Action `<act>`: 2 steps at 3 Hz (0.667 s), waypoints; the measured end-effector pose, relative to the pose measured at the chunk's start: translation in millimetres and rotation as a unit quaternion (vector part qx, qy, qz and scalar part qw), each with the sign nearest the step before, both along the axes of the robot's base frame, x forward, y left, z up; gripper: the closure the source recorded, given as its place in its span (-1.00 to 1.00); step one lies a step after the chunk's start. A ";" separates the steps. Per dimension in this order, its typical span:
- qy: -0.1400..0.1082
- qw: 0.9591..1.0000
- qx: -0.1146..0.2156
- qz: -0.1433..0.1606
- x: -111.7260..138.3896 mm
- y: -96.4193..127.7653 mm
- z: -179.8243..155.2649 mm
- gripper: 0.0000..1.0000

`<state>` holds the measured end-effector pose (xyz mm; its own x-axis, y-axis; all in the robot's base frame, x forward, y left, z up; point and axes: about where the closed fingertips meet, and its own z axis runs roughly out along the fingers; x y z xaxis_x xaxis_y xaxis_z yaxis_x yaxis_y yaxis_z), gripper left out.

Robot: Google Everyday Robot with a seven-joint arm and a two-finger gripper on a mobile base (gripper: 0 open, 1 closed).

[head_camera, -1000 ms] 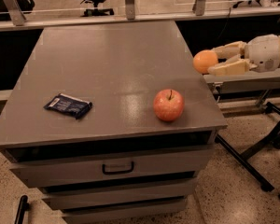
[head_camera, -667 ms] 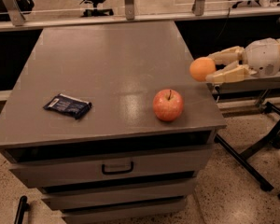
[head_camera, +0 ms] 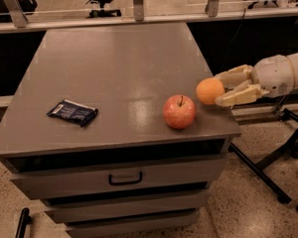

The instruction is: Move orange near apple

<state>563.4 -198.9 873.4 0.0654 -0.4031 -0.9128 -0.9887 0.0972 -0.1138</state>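
The red apple [head_camera: 179, 112] with a short dark stem stands on the grey cabinet top [head_camera: 119, 73] near its front right corner. The orange [head_camera: 210, 91] is held just right of the apple, above the top's right edge, a small gap apart from it. My gripper [head_camera: 219, 89] reaches in from the right and is shut on the orange, one cream finger behind it and one in front.
A dark blue snack packet [head_camera: 72, 112] lies on the left front part of the top. Drawers with a black handle [head_camera: 124, 178] are below. A black metal stand [head_camera: 268, 162] is on the floor at right. Office chairs are behind a rail.
My gripper has carried the orange leftward and a little lower, from beyond the cabinet's right edge to just beside the apple. The apple and the packet have not moved.
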 end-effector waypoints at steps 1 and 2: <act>0.010 1.000 -0.001 0.018 -10.0 10.2 -8.3 1.00; 0.010 1.000 0.000 0.020 -9.2 13.3 -9.4 0.66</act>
<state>554.2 -185.6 864.1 0.0629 -0.4004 -0.9142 -0.9939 0.0576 -0.0936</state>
